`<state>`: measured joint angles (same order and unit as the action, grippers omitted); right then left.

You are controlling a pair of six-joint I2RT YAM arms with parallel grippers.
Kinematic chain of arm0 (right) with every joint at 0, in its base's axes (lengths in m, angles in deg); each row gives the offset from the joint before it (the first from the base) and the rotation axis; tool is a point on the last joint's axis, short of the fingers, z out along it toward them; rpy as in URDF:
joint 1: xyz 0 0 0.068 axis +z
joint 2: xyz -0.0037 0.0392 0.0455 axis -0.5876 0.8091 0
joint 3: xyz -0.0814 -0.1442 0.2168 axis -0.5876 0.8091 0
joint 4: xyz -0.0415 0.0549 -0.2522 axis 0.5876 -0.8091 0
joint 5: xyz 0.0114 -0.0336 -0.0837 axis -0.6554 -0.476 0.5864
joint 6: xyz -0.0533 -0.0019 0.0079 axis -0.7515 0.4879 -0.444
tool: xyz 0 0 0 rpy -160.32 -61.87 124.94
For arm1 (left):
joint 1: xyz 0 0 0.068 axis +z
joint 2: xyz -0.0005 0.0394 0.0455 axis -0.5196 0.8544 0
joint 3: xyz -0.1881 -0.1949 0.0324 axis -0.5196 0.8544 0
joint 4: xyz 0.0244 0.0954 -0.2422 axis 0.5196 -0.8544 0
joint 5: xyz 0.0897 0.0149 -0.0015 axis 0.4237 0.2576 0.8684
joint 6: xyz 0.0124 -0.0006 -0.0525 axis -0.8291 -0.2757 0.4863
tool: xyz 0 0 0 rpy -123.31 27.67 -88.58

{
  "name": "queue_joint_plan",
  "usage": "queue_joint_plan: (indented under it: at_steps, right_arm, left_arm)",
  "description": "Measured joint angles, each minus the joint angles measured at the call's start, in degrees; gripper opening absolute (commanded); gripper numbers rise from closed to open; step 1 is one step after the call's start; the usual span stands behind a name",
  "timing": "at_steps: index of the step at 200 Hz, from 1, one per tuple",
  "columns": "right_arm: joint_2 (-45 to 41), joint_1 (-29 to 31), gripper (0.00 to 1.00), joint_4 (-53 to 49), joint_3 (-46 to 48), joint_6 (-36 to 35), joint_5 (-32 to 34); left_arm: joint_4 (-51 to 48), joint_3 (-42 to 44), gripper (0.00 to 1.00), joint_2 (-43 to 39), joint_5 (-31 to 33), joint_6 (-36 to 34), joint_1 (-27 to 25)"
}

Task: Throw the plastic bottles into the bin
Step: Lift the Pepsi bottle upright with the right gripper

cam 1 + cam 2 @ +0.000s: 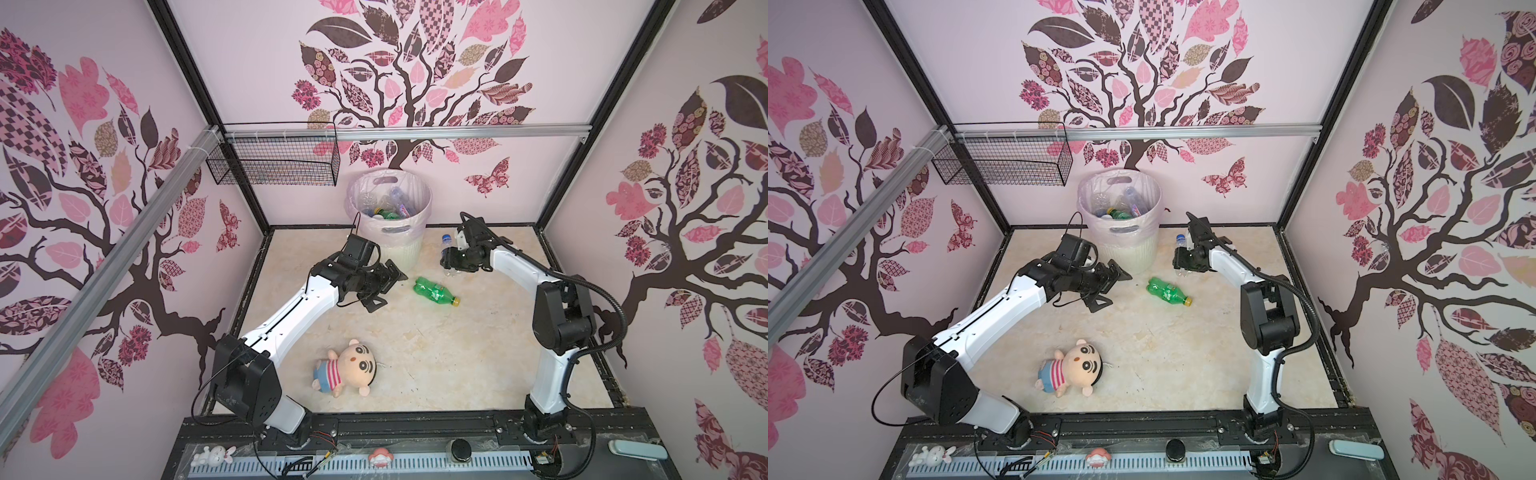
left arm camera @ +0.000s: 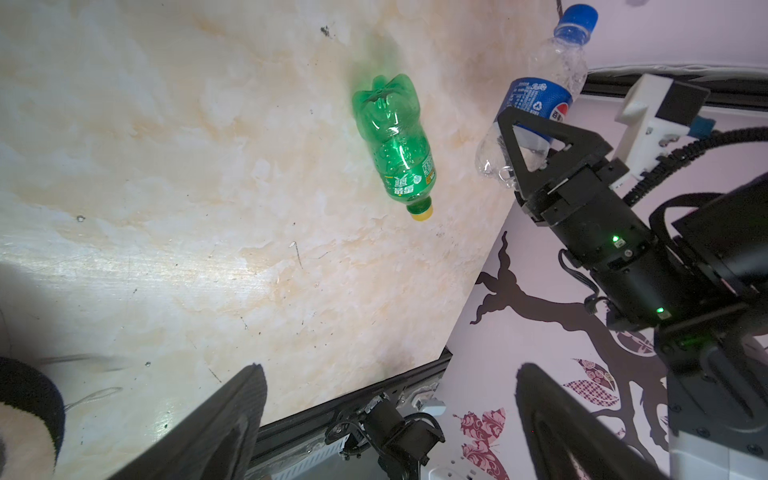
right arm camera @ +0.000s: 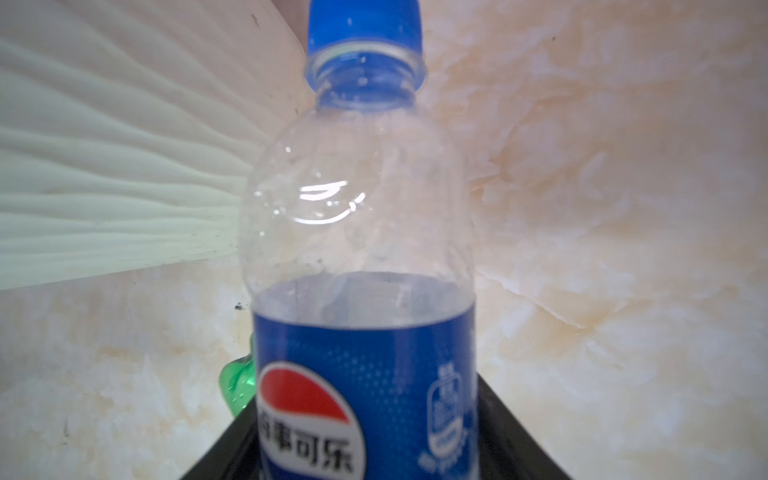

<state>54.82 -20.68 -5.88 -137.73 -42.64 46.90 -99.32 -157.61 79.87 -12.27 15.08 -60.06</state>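
1. Green bottle (image 1: 434, 291) with the yellow cap is lying on its side on the marble-look tabletop (image 1: 457, 357). It's out in the open between the two arms, and nothing is touching it.
2. Right gripper (image 1: 449, 259) is down just right of the bin (image 1: 401, 253), jaws clamped on the blue label part of the clear bottle (image 3: 361, 232). The blue cap points toward the back wall in both top views. The right wrist view shows the black jaws snug on both sides of the label.
3. Can't tell from any view whether that bottle's bottom is off the tabletop or touching it.
4. Left gripper (image 1: 386, 287) hangs near the front of the bin, jaws spread wide apart and holding nothing, aimed roughly at the green bottle.
5. The bin sits at the back with its pink liner and has a pile of bottles (image 1: 388, 208) inside, one green among the clear ones.
6. Plush doll (image 1: 349, 368) lies on the tabletop near the front, well apart from both loose bottles.
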Motion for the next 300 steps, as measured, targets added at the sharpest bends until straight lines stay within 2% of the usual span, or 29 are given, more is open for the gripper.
queue_joint_plan:
  at_steps: [76,158,260,300]
  right_arm:
    - [-13.8,0.0,0.55,-0.9,6.3,0.2,-2.1]
    - [-14.5,0.2,0.54,-1.2,9.0,1.6,-3.2]
    - [-22.9,2.1,0.54,-1.2,14.8,3.0,-4.4]
    - [-24.2,2.3,0.54,-1.2,17.2,3.1,-4.6]
  left_arm:
    - [0.1,-8.8,0.97,1.2,1.9,-0.5,-0.1]
    - [0.0,-9.1,0.97,1.3,2.5,-0.5,-0.1]
    - [-1.1,-21.0,0.97,8.4,1.2,-1.6,-0.1]
    - [-1.2,-21.9,0.97,9.7,0.3,-1.8,-0.1]
